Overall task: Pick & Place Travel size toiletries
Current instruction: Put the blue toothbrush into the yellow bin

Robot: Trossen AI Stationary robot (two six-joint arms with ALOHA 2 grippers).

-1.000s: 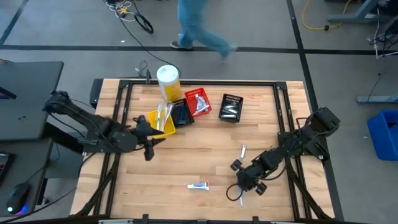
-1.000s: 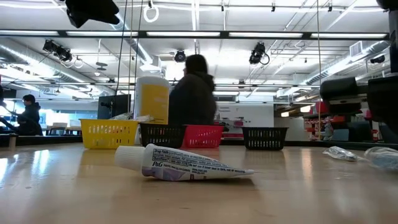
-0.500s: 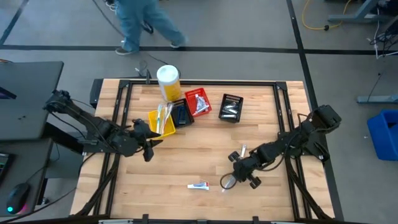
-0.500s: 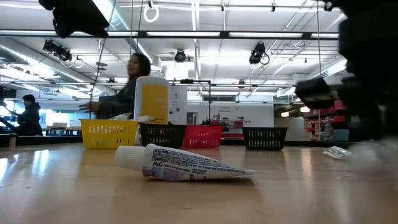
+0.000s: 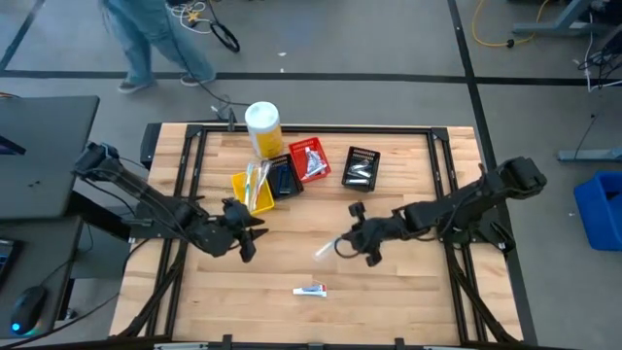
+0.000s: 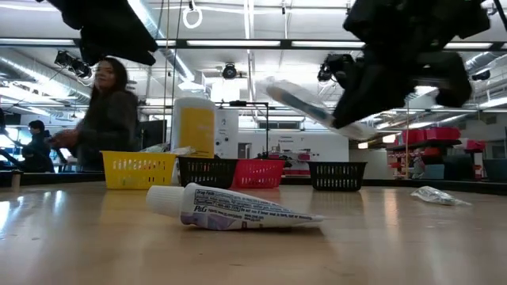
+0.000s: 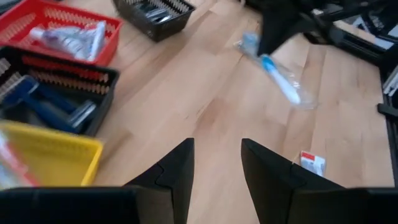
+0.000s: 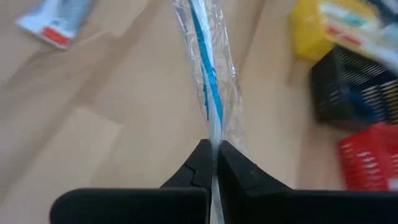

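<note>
My right gripper (image 5: 345, 243) hangs over the middle of the table, shut on a clear-wrapped blue toothbrush (image 5: 326, 251) that is up in the air in the low view (image 6: 305, 101). My left gripper (image 7: 217, 146) is open and holds nothing, hovering left of centre (image 5: 246, 241) near the baskets. A white tube (image 5: 310, 290) with red and blue marks lies flat on the wood near the front edge (image 6: 238, 210). A clear packet (image 6: 434, 195) lies on the table's right part. My right gripper pinches the toothbrush's clear wrapper at one end (image 8: 214, 134) between its two fingers. The fingers lie along the toothbrush, which sticks out ahead of them toward the table's left. It is lifted clear of the table and slants, free end higher (image 6: 277, 87).
Along the far side stand a yellow basket (image 5: 255, 190), a black basket with blue sticks (image 5: 282, 178), a red basket (image 5: 311, 162) with tubes and another black basket (image 5: 362, 168) with silvery packets. A yellow canister (image 5: 263, 128) stands behind them. A person walks beyond the table.
My right gripper has risen from the near right part of the table and swung toward the centre and the baskets, carrying the toothbrush up off the wood. My left gripper has drifted a little toward the table's middle. The person has walked leftward past the far edge.
</note>
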